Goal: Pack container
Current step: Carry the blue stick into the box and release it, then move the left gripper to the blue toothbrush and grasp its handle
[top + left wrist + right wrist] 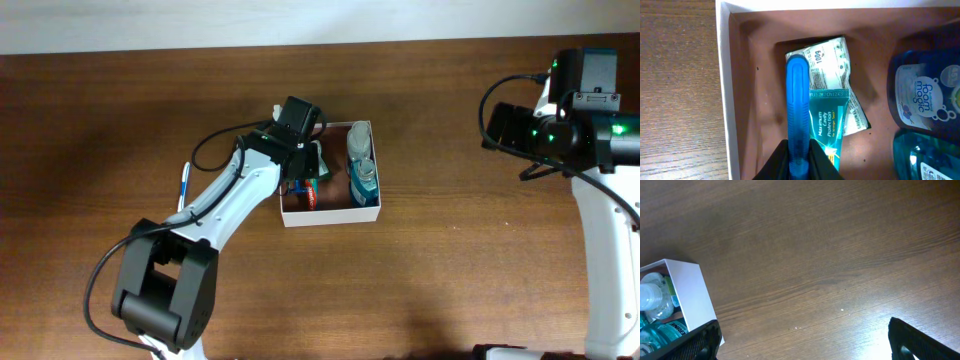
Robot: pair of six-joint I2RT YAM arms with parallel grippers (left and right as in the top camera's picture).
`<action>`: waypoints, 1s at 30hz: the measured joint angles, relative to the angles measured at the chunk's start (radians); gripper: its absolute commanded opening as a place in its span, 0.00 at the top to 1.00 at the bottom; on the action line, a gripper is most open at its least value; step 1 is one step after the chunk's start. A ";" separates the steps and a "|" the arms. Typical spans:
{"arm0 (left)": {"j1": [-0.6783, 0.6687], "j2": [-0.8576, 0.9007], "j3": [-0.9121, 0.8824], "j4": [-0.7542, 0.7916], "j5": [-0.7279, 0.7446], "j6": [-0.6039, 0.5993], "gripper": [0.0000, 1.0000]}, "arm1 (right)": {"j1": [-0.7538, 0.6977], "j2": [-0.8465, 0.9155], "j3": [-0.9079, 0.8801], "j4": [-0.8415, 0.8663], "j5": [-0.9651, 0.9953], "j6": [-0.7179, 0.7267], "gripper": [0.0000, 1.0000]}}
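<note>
Blue bar (797,100) in clenched left claw (797,162) points forward over container (725,75); right claw (802,330) released.

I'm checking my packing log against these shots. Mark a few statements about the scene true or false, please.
1. The left gripper grips a blue handle over the container. True.
2. The container is empty. False: a toothpaste tube, a sachet and bottles lie in it.
3. The right gripper reaches into the container. False: it hangs open above the table, beside it.
4. A thin blue-and-white stick lies on the table outside the container. True.
</note>
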 measured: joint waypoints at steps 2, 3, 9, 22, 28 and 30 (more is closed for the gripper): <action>0.000 0.000 0.000 0.000 0.002 -0.001 0.74 | 0.000 0.000 0.000 0.000 0.000 0.000 0.02; 0.000 0.000 0.000 0.000 0.002 -0.002 0.73 | 0.000 0.000 0.000 0.000 0.000 0.001 0.02; 0.000 0.000 0.000 -0.013 0.040 -0.001 0.72 | 0.000 0.000 0.000 0.000 0.000 0.000 0.02; 0.003 -0.024 0.256 -0.379 -0.030 0.177 0.74 | 0.000 0.000 0.000 0.000 0.000 0.000 0.02; 0.063 -0.073 0.273 -0.455 -0.112 0.305 0.68 | 0.000 0.000 0.000 0.000 0.000 0.000 0.02; 0.110 -0.073 0.272 -0.457 -0.119 0.322 0.66 | 0.000 0.000 0.000 0.000 0.000 0.001 0.01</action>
